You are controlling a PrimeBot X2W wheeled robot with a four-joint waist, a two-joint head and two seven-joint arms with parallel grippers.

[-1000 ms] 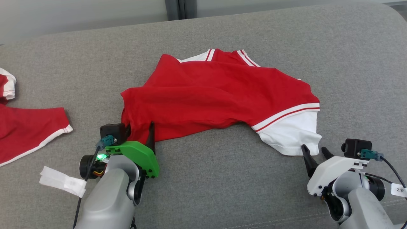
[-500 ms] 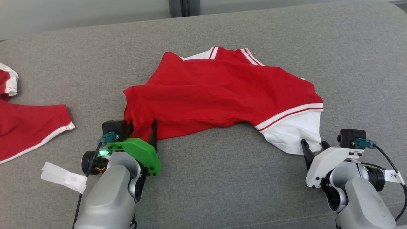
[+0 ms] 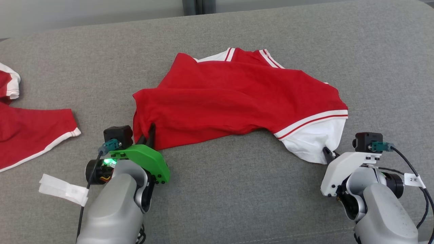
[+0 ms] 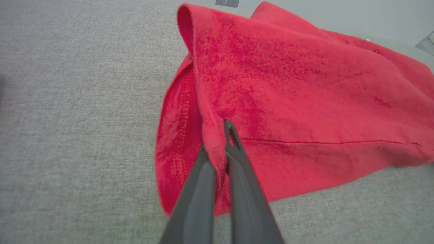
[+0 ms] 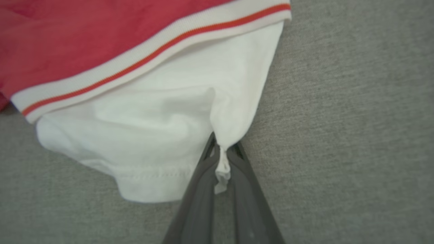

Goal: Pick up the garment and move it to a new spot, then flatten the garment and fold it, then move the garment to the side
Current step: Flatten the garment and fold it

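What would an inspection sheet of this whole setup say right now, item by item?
Surface: grey fabric cushion, softly textured.
Job's things: red garment, crumpled, lying on the cushion; white section at its right end.
Clutter: second red garment at the far left, apart from the first.
Claws: left claw shut on the red hem corner; right claw shut on a pinch of the white section.
Cables: left black cable with a white tape tag; right black cable with a white label.
Surroundings: pale wall and a dark post behind the cushion.
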